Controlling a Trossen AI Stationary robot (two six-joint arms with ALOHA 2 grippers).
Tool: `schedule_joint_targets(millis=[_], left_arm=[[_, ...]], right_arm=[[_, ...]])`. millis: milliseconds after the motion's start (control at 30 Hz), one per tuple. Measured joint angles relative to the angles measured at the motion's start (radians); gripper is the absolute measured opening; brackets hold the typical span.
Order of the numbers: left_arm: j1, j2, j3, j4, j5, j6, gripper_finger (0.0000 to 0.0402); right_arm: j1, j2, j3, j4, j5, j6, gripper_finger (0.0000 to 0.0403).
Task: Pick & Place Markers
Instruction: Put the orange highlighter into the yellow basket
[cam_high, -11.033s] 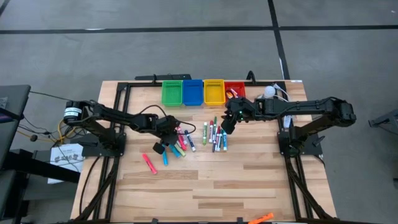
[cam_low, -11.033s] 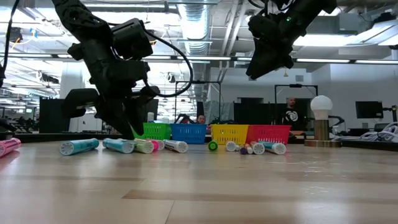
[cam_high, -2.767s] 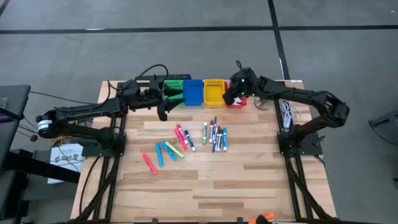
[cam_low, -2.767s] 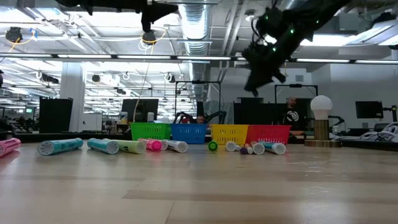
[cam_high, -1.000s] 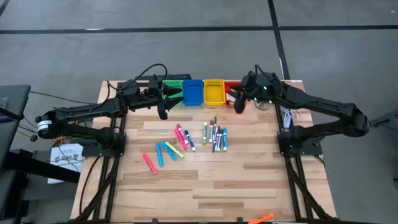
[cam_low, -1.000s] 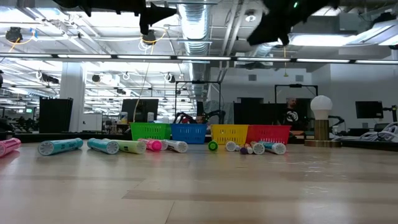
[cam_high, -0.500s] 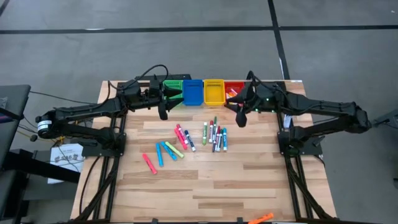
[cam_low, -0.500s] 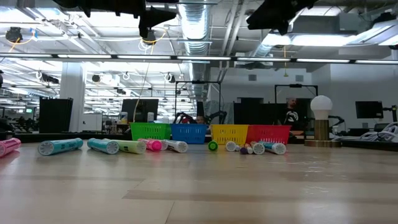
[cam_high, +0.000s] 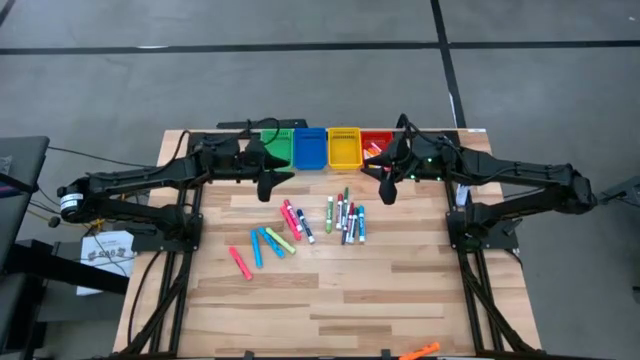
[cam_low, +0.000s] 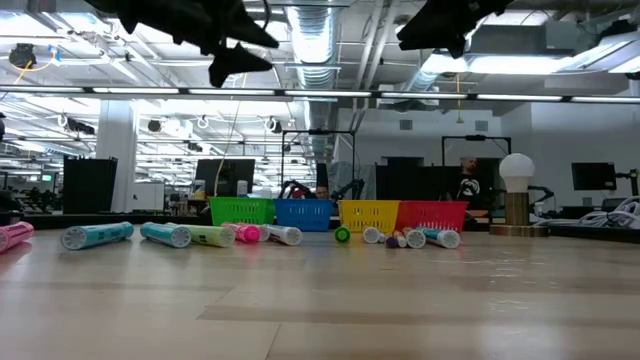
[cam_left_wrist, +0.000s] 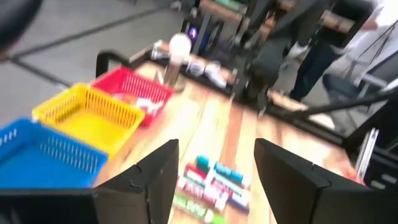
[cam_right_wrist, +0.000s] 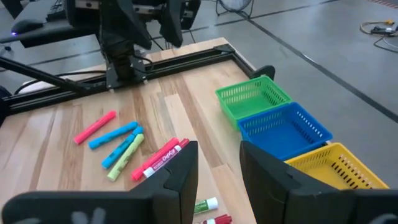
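Several markers lie flat on the wooden table. One bunch (cam_high: 345, 215) sits mid-table, a pink, red and blue group (cam_high: 293, 220) to its left, cyan and yellow ones (cam_high: 270, 243) nearer, and a lone pink one (cam_high: 240, 262). My left gripper (cam_high: 272, 174) hangs open and empty, high over the table just in front of the green bin (cam_high: 278, 150); its wrist view shows its wide-spread fingers (cam_left_wrist: 214, 155). My right gripper (cam_high: 388, 186) is open and empty too (cam_right_wrist: 217, 155), raised in front of the red bin (cam_high: 376, 143), above the far end of the mid-table bunch.
Green, blue (cam_high: 310, 147), yellow (cam_high: 344, 147) and red bins stand in a row at the far edge; the red one holds markers (cam_left_wrist: 140, 102). A white-bulbed lamp (cam_high: 432, 148) stands right of them. Bare wood (cam_high: 400, 300) fills the near half. People show in the room behind (cam_low: 468, 180).
My right gripper has risen, then held still. My left gripper has risen from over the markers and moved a little toward the green bin. The cyan and yellow markers have shifted a little to the left; the others have not moved.
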Motion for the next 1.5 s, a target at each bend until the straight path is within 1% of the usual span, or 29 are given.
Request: schedule_joint_targets(millis=[267, 400, 533, 900, 1067, 1267, 1367, 1500], left_arm=[[0.0, 0.0, 0.0, -0.216, -0.002, 0.0, 0.0208], [0.0, 0.0, 0.0, -0.335, -0.033, 0.0, 0.0208], [0.0, 0.0, 0.0, -0.398, -0.046, 0.0, 0.0208], [-0.002, 0.0, 0.0, -0.391, -0.049, -0.003, 0.0208], [-0.002, 0.0, 0.0, -0.388, -0.049, -0.003, 0.0208], [-0.003, 0.0, 0.0, -0.388, -0.048, -0.002, 0.0208], [-0.003, 0.0, 0.0, -0.388, -0.003, 0.054, 0.0208], [-0.021, 0.0, 0.0, -0.39, 0.08, 0.148, 0.0208]], right_arm=[[0.0, 0.0, 0.0, -0.048, 0.0, 0.033, 0.0108], [0.0, 0.0, 0.0, -0.068, 0.0, 0.052, 0.0108], [0.0, 0.0, 0.0, -0.075, 0.0, 0.059, 0.0108], [0.002, 0.0, 0.0, -0.08, 0.0, 0.095, 0.0108], [0.002, 0.0, 0.0, -0.119, 0.0, 0.124, 0.0108], [0.002, 0.0, 0.0, -0.14, -0.001, 0.23, 0.0108], [0.019, 0.0, 0.0, -0.141, -0.005, 0.295, 0.0108], [0.071, 0.0, 0.0, -0.144, -0.028, 0.324, 0.0108]])
